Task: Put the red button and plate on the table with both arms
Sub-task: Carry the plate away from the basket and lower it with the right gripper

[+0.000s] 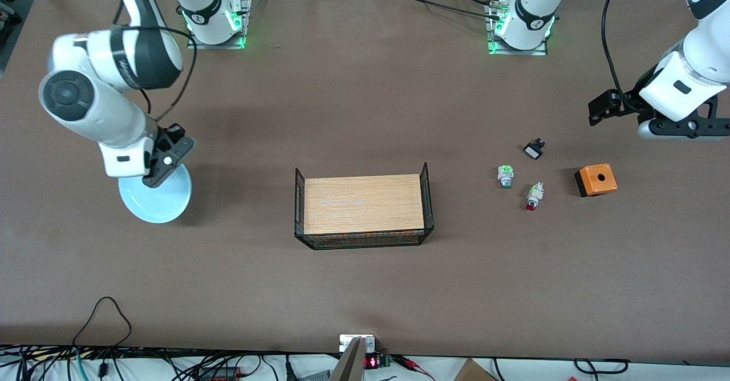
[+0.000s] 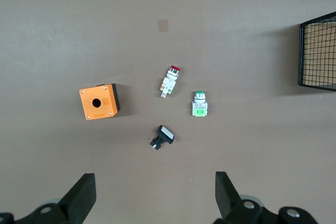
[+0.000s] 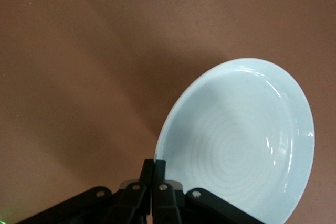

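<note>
The plate (image 1: 155,198) is being pinched at its rim by the right tool (image 3: 153,174), presumably for lowering onto the counter (image 1: 365,113); the left tool (image 2: 152,195) is being held spread above the red button (image 2: 169,81), probably for picking it.

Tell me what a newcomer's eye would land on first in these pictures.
First, the pale-blue plate at the right arm's end of the table, its rim pinched in the right hand. Next, the bright orange box at the left arm's end, with the red button and green button lying beside it. The left hand hovers open over that cluster, and a wood board with black wire sides sits mid-table.
</note>
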`<state>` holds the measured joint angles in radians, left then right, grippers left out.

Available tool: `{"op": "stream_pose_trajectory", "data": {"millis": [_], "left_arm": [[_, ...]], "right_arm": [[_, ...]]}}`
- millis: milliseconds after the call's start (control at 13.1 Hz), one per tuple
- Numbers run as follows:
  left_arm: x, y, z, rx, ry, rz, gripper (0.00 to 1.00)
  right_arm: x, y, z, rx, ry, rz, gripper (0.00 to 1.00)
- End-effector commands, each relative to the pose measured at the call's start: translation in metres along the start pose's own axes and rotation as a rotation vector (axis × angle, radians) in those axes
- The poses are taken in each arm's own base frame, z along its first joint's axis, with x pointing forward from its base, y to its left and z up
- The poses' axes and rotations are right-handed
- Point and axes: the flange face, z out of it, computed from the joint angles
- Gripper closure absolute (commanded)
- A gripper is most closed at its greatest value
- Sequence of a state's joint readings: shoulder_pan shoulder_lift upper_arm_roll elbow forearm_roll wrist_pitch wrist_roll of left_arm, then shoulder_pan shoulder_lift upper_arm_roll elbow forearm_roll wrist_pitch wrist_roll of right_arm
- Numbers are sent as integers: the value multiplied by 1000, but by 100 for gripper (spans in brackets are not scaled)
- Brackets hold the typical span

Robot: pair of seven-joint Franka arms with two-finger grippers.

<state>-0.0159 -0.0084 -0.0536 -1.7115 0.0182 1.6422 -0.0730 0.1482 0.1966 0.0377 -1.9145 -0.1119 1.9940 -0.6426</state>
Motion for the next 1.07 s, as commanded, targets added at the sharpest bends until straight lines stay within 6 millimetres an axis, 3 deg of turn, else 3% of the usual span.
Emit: {"op": "stream_pose_trajectory", "data": {"millis": [0,307,536,996], "left_arm": [[-5,3,-2,-16,-19,-5,0],[-5,3,-3,-15,-17,-4,0],[-5,4,-4,-15,-15,-4,0],[-4,4,-3,-15,-17,-4,0]], "right_arm": [[-13,-23,37,-68,15,-19,100],[-20,-40,72,-126,44,-62,100],[-5,-59,87,-116,44,61,100],[1,-64,142,-130,-46,389,100]]}}
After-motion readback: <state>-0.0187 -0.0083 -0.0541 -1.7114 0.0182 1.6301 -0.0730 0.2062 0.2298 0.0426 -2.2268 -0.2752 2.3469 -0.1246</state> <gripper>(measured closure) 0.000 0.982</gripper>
